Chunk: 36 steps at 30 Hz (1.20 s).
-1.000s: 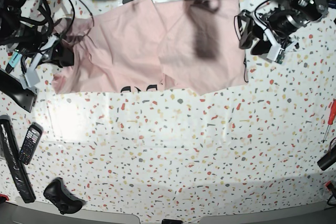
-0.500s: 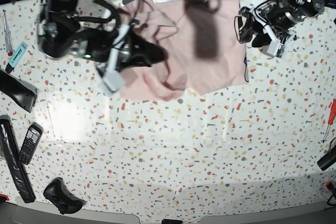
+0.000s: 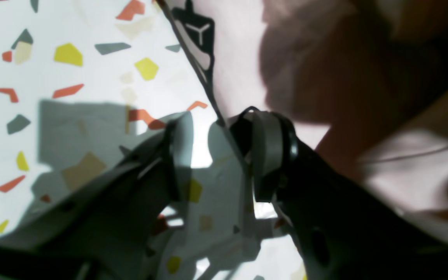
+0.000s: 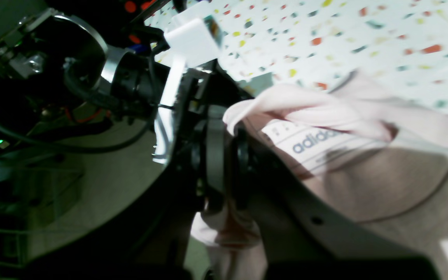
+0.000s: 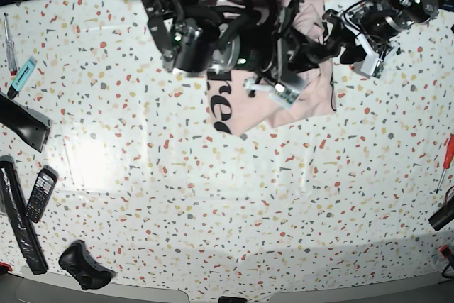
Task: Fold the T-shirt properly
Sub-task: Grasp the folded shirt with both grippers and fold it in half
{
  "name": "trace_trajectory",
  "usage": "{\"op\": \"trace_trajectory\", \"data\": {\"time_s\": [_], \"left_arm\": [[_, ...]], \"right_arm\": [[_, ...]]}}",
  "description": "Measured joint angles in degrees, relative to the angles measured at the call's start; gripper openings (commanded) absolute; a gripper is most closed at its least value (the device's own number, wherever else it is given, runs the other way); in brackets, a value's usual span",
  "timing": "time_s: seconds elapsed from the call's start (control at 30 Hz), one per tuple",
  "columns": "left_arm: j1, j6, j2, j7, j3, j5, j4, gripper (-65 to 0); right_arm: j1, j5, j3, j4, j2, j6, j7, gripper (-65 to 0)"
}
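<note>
The pale pink T-shirt (image 5: 316, 97) lies bunched at the back of the table, partly folded over, with black lettering (image 5: 218, 108) showing on its turned-up left part. My right gripper (image 5: 312, 49) has reached across it and is shut on a fold of pink fabric (image 4: 286, 105) near the white neck label (image 4: 317, 146). My left gripper (image 5: 335, 37) hovers at the shirt's right edge. In the left wrist view it (image 3: 220, 155) is open, with the shirt's dark-stitched hem (image 3: 193, 66) running between the jaws. The right arm hides much of the shirt.
Terrazzo table (image 5: 284, 211). A phone (image 5: 40, 193), a long black bar (image 5: 18, 218) and a black controller (image 5: 85, 264) lie at the front left. A red screwdriver (image 5: 447, 157) lies at the right edge, a teal tool (image 5: 21, 76) at the far left.
My right arm has swept from the table's left side across to the right, dragging the shirt's left part over the rest; the lettering now faces up. The left arm has hardly moved.
</note>
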Motion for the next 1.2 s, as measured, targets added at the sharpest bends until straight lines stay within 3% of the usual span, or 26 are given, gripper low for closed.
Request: {"op": "trace_trajectory", "data": {"time_s": [0.17, 0.37, 0.47, 0.53, 0.63, 0.73, 0.87, 1.1, 1.2], "left_arm": [[0.0, 0.0, 0.0, 0.0, 0.0, 0.0, 0.0, -41.3], [0.0, 0.0, 0.0, -0.2, 0.0, 0.0, 0.0, -41.4], [0.0, 0.0, 0.0, -0.6, -0.6, 0.1, 0.0, -41.4], [0.0, -0.1, 0.0, -0.7, -2.0, -1.6, 0.0, -41.4], [-0.3, 0.0, 0.2, -1.3, -5.4, -2.8, 0.0, -41.4], [-0.2, 0.0, 0.3, -1.4, -11.0, -6.9, 0.1, -41.4], [-0.2, 0.4, 0.1, -0.2, -18.1, -13.5, 0.1, -42.0], [-0.1, 0.4, 0.3, 7.4, -19.9, -22.8, 1.5, -43.5], [0.0, 0.3, 0.3, 8.4, -19.9, -24.4, 3.6, -47.1]], "right_arm": [[0.9, -0.4, -2.0, -7.4, -2.8, -0.2, 1.7, -65.0], [5.5, -0.3, -5.0, -15.6, -2.6, -0.3, 3.2, -65.0], [6.2, 0.2, -6.2, -15.8, -2.6, -0.3, 3.1, -50.3], [6.7, 3.9, -6.2, -15.9, -2.3, -0.5, 2.9, -43.6], [7.3, 12.3, -6.5, -15.9, -2.4, -0.3, 2.3, -42.7], [9.3, 13.5, -6.7, -15.8, -2.8, 0.1, -1.9, -42.7], [13.1, 11.7, -6.1, -12.6, -2.7, 0.2, -5.3, -42.7], [15.6, -5.5, 0.3, -5.8, -2.8, -0.7, -7.7, -43.0], [15.7, -7.3, 4.5, -5.8, -2.4, -0.7, -7.9, -49.1]]}}
